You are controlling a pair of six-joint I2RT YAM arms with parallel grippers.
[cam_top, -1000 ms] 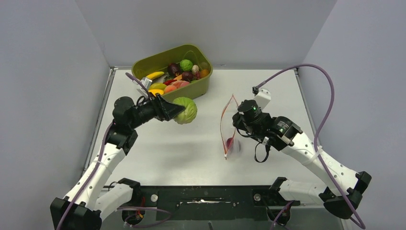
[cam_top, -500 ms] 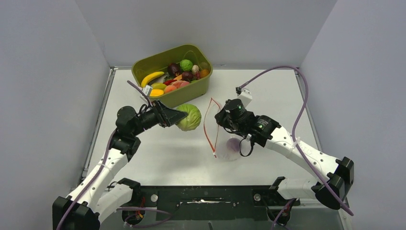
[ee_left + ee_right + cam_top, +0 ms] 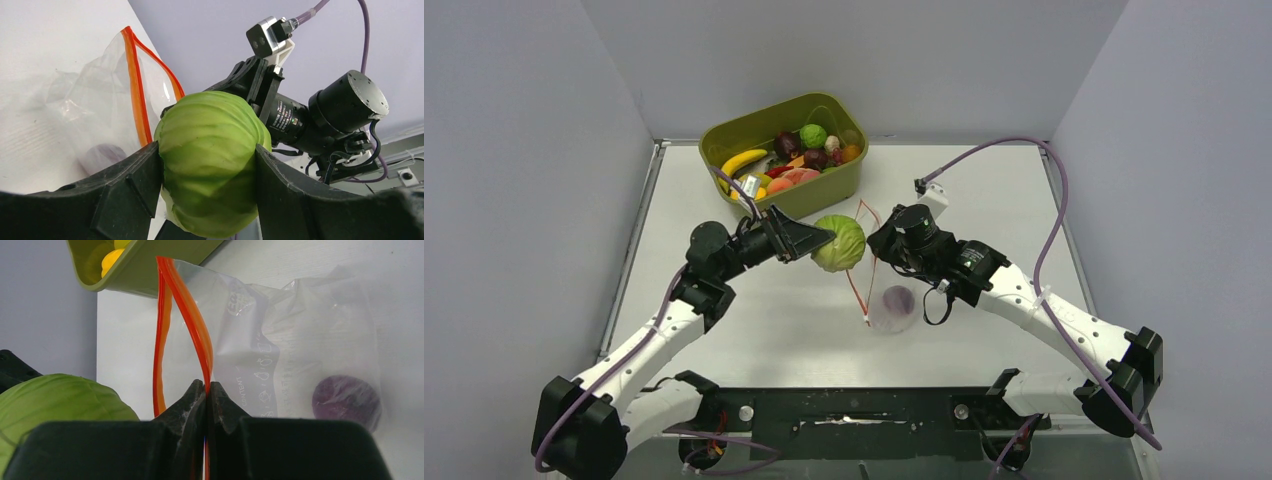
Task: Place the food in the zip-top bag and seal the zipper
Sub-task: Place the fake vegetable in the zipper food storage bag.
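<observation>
My left gripper [image 3: 822, 240] is shut on a green toy cabbage [image 3: 839, 243], which also shows in the left wrist view [image 3: 210, 160], and holds it above the table right at the open mouth of the zip-top bag [image 3: 886, 300]. My right gripper [image 3: 206, 387] is shut on one side of the red-orange zipper [image 3: 192, 325] and holds the rim up. The bag's mouth gapes [image 3: 137, 85]. A purple toy [image 3: 345, 400] lies inside the bag. More food [image 3: 796, 160] lies in the olive-green tub.
The olive-green tub [image 3: 834, 190] stands at the back of the table, just behind the cabbage and the bag. The enclosure walls close in on the left, right and back. The arm bases sit at the near edge.
My left gripper has carried the cabbage rightward to the bag's mouth. My right gripper has pulled the bag leftward, then held it there with the rim raised.
</observation>
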